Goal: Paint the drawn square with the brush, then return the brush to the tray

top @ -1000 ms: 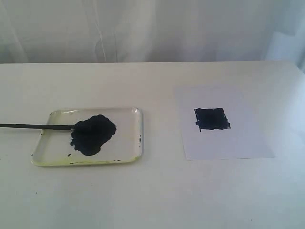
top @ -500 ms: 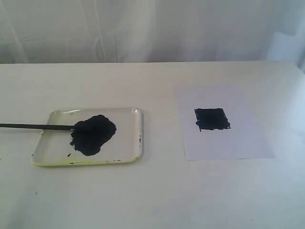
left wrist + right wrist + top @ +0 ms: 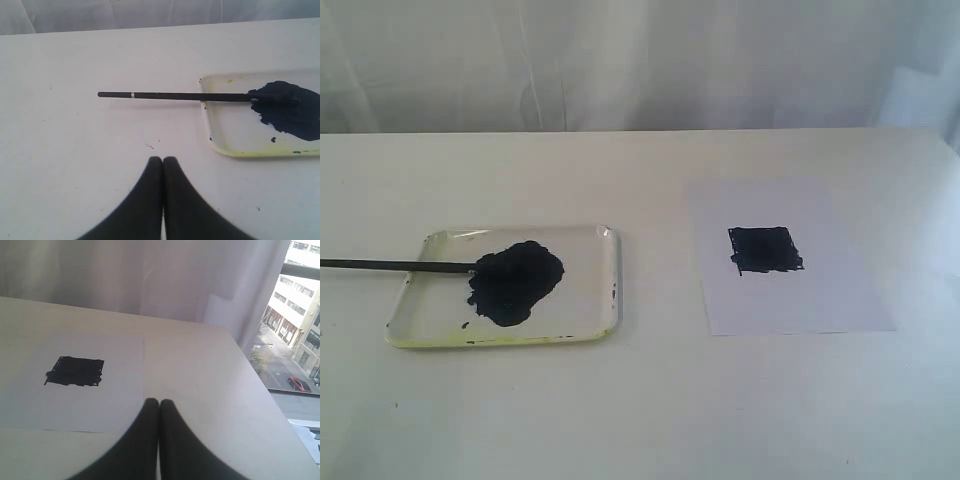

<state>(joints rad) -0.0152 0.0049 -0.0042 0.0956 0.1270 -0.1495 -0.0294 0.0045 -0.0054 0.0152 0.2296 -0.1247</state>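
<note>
Brush [image 3: 400, 265]: lies flat, long axis running left-right in the exterior view, roughly parallel to the long side of the tray [image 3: 590, 300]. The tip points right and is sunk in the upper left edge of the paint blob [image 3: 515, 282]. The handle points left, crosses the tray's short left rim and runs out over the table [image 3: 640, 400] past the frame edge. The left wrist view shows the full stick, with a thin pale band near the handle end. Cannot tell whether that end touches the table

Tray: on the left half of the table, blob near its middle, small dark flecks along the rim

Drawn square [image 3: 765, 250]: filled solid blue-black with ragged edges, on the white paper sheet [image 3: 790, 300] on the right half, well apart from the tray

Left gripper [image 3: 163, 160]: jaws pressed together, nothing between them, over bare table near the handle but clear of it

Right gripper [image 3: 159, 402]: jaws closed, empty, well above the table and back from the sheet, apart from the square
</note>
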